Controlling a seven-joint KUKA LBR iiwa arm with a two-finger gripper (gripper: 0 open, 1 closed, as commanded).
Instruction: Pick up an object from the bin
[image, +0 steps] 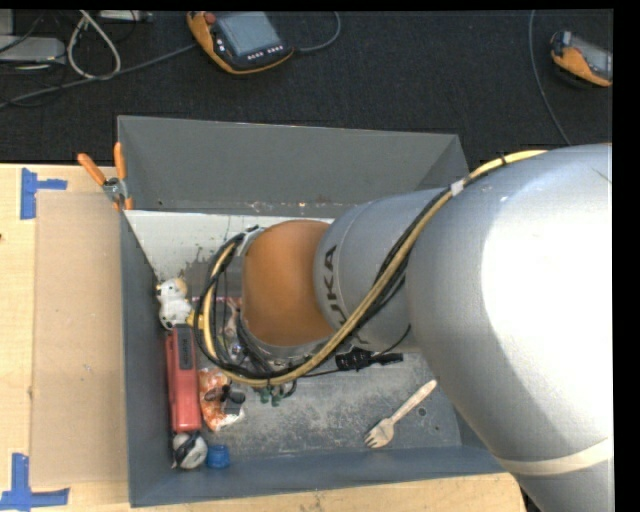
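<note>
The arm's orange wrist cover (285, 285) hangs over the middle of the grey metal bin (290, 170), and the pincer (262, 385) beneath it is mostly hidden, so I cannot tell how far open it is or whether it has hold of anything. Nearest it, at its 8 o'clock, lies a crumpled orange-and-white packet (213, 402) beside a long flat red box (183, 382) along the 9 o'clock wall. A pale wooden fork (400, 412) lies apart at the bin's 5 o'clock.
</note>
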